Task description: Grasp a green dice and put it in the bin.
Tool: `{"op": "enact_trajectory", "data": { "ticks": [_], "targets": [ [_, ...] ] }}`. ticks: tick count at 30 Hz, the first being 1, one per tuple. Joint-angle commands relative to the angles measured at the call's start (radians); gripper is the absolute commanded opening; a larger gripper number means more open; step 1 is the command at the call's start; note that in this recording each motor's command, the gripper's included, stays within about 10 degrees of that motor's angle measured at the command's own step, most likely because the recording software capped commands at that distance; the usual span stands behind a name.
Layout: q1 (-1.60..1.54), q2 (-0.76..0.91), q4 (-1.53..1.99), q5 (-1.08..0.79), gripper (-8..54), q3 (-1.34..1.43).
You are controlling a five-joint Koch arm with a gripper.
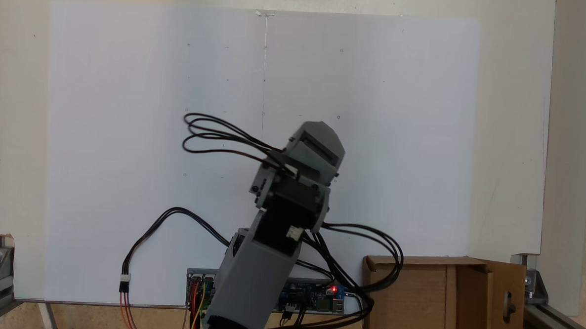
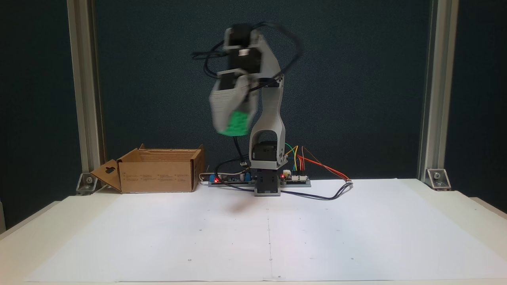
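One green dice point(image 2: 238, 123), blurred, sits pinched in the pincer point(image 2: 233, 126) high above the white-papered desk point(image 2: 277, 237), and the cardboard bin point(image 2: 158, 170) waits well below and off to the pincer's left in that fixed view, beside the arm's base point(image 2: 266, 174).

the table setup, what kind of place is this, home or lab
Probably a hobbyist's or small lab's robot test bench. Aluminium frame posts stand at the corners, white paper covers the table, and bare circuit boards with loose wires sit beside the arm's base. A cardboard bin serves as the drop target.
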Motion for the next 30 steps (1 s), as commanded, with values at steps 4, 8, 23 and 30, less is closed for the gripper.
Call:
{"op": "enact_trajectory", "data": {
  "ticks": [4, 8, 23, 30],
  "targets": [
    [0.290, 0.002, 0.026, -0.249, 11.8, -0.052],
    [0.483, -0.023, -0.008, -0.313, 11.8, -0.052],
    [1.141, -0.359, -0.247, -0.540, 11.8, -0.212],
    [1.362, -0.472, -0.241, -0.663, 11.8, -0.287]
  ]
}}
